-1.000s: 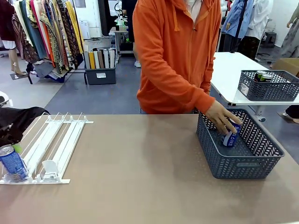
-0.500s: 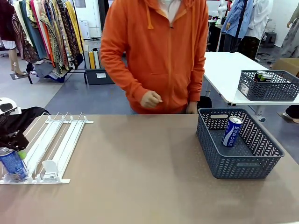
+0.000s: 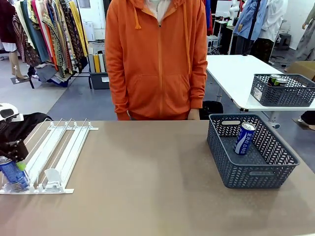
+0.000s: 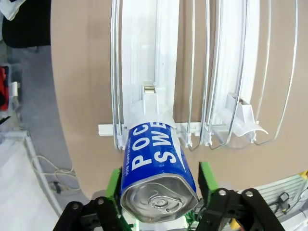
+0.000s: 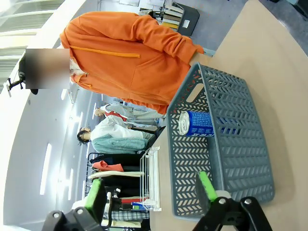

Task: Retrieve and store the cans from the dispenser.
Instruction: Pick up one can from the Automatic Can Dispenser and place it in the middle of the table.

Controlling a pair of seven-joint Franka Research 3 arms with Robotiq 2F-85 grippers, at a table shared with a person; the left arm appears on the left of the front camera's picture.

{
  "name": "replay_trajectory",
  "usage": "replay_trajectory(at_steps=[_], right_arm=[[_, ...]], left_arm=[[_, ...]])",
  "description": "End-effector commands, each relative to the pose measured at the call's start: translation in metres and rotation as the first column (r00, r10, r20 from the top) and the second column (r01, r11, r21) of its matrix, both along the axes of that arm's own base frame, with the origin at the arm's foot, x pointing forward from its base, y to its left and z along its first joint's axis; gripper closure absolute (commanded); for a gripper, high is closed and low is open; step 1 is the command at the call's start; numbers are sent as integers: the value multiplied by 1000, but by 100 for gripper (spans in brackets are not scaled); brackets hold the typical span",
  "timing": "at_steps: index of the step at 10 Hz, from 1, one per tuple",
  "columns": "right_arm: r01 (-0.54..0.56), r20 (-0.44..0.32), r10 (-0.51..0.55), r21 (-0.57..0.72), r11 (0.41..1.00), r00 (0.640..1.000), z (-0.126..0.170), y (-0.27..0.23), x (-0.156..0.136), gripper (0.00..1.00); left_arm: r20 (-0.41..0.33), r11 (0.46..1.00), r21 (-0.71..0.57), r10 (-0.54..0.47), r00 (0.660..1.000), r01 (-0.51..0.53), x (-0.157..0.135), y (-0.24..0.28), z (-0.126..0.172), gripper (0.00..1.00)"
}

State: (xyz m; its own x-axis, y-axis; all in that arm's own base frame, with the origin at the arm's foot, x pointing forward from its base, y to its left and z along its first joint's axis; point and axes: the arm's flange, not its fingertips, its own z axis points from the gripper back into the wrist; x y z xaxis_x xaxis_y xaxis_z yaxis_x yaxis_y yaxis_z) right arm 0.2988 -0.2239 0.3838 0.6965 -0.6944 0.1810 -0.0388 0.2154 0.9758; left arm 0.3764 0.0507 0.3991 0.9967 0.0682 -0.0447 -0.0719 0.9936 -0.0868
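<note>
One blue can at rack front lip; our left jaws straddle it for lift-out, we cannot tell if pinching. Second can leans in basket, stored. Right jaws spread, empty.

The left arm reaches in low over the table's left edge, its wrist tipped down toward the near-left corner. The left gripper has its 2 fingers on either side of a blue can, with the green pads close against its sides; whether they press it cannot be told. The right gripper hangs raised over the table's right side, its 2 fingers spread wide apart.
</note>
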Motion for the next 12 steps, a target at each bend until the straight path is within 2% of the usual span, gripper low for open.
replay_trajectory(at_steps=[1,7,12], right_arm=[[-4,3,4,2,1000,1000,3,-1,0,0],[-4,3,4,2,1000,1000,3,-1,0,0],[-4,3,4,2,1000,1000,3,-1,0,0]], left_arm=[[0,1000,4,-14,1000,14,0,1,6,100],[2,1000,4,-9,1000,9,7,0,4,100],[43,1000,19,-8,999,7,2,0,23,100]])
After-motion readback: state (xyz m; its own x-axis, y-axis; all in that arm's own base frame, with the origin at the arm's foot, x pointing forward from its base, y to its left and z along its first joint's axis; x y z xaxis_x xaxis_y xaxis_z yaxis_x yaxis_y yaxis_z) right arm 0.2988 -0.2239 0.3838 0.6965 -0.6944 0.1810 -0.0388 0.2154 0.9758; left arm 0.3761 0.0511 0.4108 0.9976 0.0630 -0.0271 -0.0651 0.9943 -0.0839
